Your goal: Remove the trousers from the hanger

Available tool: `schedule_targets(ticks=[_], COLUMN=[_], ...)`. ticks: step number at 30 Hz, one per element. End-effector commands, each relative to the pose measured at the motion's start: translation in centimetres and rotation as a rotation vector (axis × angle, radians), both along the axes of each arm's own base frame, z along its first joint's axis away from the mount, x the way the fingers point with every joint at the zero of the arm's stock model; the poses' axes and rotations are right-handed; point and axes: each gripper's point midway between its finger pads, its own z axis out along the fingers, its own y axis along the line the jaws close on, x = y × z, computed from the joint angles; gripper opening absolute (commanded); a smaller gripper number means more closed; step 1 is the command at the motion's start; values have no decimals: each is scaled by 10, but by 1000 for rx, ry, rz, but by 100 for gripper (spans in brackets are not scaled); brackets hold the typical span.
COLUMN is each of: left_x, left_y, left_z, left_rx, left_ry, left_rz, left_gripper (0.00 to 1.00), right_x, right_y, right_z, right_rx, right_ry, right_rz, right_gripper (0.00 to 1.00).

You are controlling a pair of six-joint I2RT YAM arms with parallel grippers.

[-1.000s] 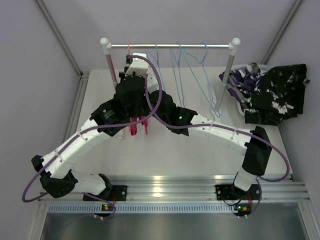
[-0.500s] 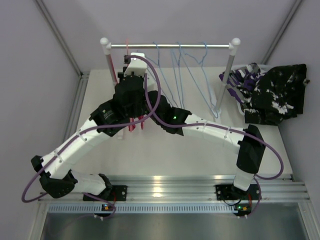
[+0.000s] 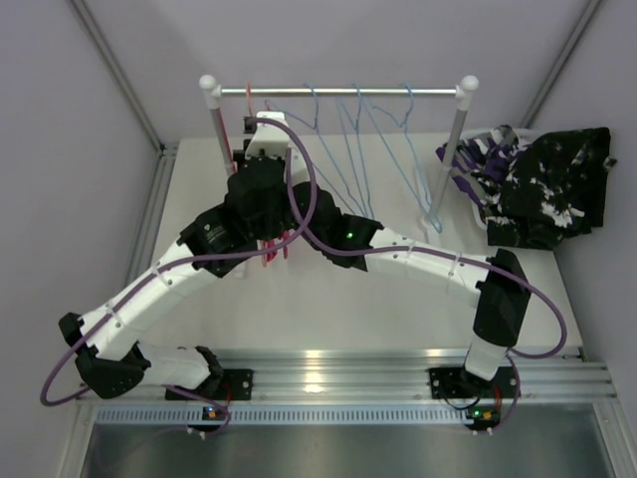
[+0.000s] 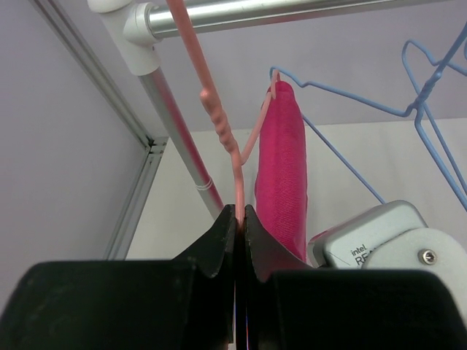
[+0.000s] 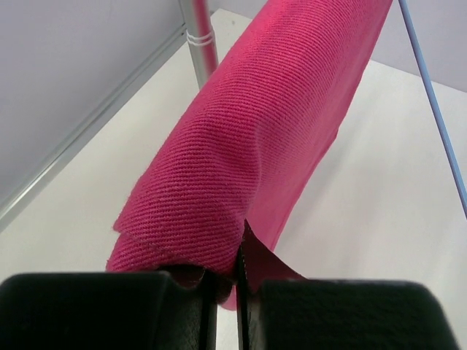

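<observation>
- The left gripper [image 4: 239, 213], jaws pressed together, pinches the thin pink wire hanger [image 4: 219, 127] hung on the silver metal rail [image 4: 292, 9].
- The right gripper [image 5: 228, 275], jaws all but closed, grips the lower hem of the plain hot pink cloth trousers [image 5: 255, 124] draped over that hanger.
- The cloth's long axis runs up and away from the right gripper, so freeing it likely means pulling back toward that arm.

White-and-black arms [image 3: 159, 284] with purple cables [image 3: 314, 184], green lights [image 3: 350, 235]
</observation>
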Motion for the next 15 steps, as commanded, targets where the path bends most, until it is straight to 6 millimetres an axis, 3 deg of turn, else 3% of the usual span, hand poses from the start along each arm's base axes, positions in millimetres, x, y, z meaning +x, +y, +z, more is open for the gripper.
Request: schedule_targets(ticks=[1,5,15], left_x=[-10,-8,-3], left_y=[0,-1,-1], left_z=[14,-1,-34], left_rx=[-61,-42,-35], left_ry=[-53,-35,15], left_rz=[-16,-1,-6], left_gripper=[0,0,0], right_x=[-2,-8,-24], right_y=[-17,-26,-38], right_z=[48,69,91], right_rx=[62,86,104], right_ry=[-88,-111,-131], right_rz=[-20,-7,32], right_gripper=[0,0,0])
